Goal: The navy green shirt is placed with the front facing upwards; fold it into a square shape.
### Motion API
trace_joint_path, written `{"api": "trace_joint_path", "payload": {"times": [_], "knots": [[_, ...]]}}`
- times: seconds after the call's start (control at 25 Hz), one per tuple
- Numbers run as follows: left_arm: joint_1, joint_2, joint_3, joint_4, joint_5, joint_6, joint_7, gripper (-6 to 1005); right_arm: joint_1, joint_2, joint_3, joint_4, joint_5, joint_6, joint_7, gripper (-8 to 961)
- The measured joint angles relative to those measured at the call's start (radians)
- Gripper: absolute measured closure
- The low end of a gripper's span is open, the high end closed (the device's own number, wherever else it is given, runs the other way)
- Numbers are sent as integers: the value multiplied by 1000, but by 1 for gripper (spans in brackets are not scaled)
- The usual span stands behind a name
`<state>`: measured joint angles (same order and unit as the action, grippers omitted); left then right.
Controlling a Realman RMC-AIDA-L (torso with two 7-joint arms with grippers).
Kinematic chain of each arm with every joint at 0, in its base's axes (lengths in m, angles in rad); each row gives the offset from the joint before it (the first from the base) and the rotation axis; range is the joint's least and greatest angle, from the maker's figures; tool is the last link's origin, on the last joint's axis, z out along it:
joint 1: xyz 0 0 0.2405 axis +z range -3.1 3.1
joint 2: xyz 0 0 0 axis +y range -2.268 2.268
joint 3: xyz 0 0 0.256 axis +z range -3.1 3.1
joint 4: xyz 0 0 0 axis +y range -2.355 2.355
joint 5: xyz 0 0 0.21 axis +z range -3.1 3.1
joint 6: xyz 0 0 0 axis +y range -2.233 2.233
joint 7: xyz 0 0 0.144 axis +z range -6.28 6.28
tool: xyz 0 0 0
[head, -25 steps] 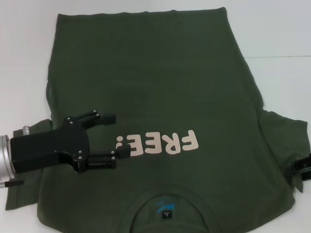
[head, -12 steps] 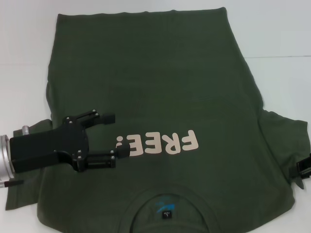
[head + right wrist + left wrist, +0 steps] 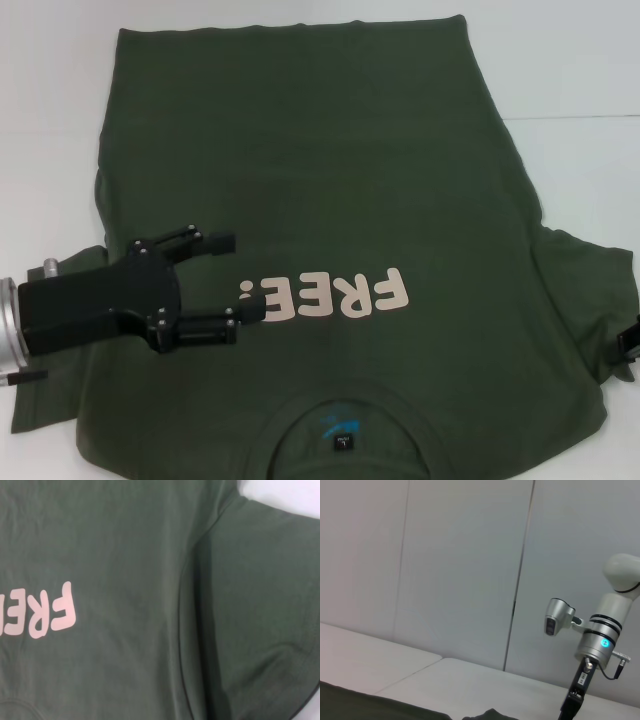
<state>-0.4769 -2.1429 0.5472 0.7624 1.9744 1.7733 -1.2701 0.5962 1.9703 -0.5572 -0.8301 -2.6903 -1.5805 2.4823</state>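
Barely begun: navy green shirt (image 3: 330, 200) flat and face-up across the white tabletop (image 3: 570, 70), left sleeve seemingly tucked in, left hand (image 3: 235, 275) spread empty over the chest, right hand (image 3: 630, 345) barely visible, grip unclear, main folds left.

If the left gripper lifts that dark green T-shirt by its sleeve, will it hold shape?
Probably not: the dark olive-green cotton T-shirt lies flat with soft creases, so it would likely drape. The open left gripper above the chest probably needs a firm pinch.
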Motion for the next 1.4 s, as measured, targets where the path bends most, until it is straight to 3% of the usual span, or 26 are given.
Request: {"api": "trace_joint_path", "payload": {"times": [0.32,0.68,1.4], "knots": [[1,-1,-9,0,1,0,0,65,-2,-10,-9,-6,-2,5,-1,942],[1,-3,-9,0,0,0,0,65,-42,-18,-24,-107,-39,35,-2,943],[-7,-4,-9,-2,-2,-11,-6,65,-26,-25,-26,-131,-114,248,-21,942]]}}
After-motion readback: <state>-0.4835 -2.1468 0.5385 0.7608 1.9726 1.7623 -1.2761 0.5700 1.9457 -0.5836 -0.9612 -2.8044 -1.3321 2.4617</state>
